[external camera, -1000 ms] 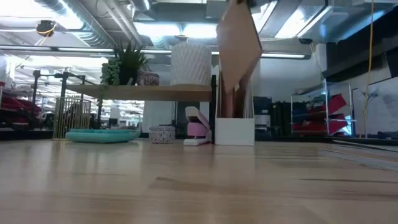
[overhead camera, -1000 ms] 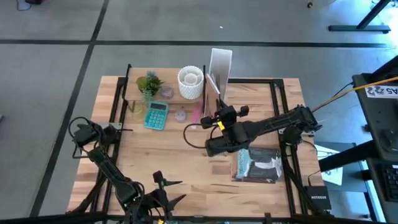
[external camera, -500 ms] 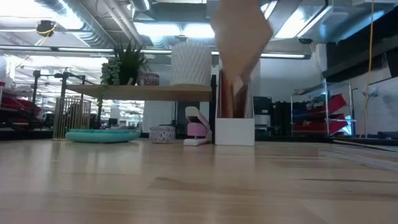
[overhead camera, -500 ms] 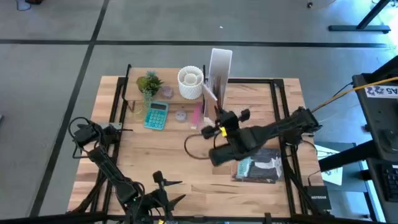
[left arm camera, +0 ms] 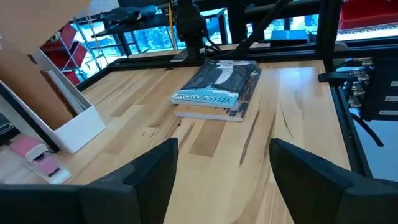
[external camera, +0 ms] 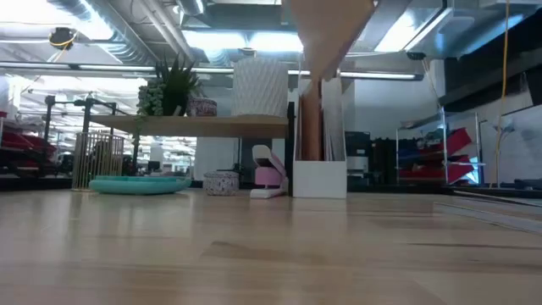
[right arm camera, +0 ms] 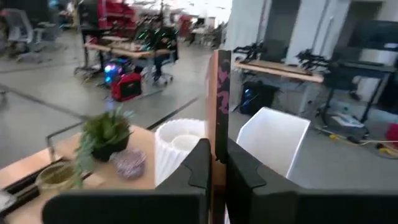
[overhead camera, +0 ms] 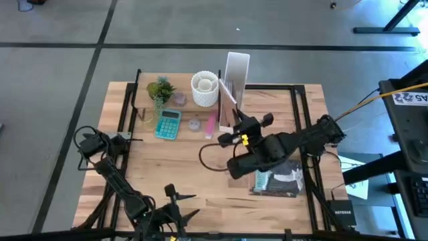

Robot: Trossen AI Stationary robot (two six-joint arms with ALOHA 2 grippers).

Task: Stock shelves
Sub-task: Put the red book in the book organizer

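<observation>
**Book held upright over the file box**

Nearest the front edge of the counter [overhead camera: 167, 174], the left claw [left arm camera: 217, 180] waits with its fingers spread wide and nothing between them. Farther in, a stack of books [overhead camera: 277, 177] lies flat beside the right arm, likely next to be stocked. The right claw [right arm camera: 214, 171] is clamped narrow on a thin book [right arm camera: 219, 106], kept on edge so it can slide down among the upright ones in the white file box [overhead camera: 235, 80]. At the back, the shelves [external camera: 203, 125] carry a potted plant [external camera: 169, 89] and a white ribbed vase [external camera: 261, 85], with a teal calculator [overhead camera: 167, 124] beneath.
</observation>
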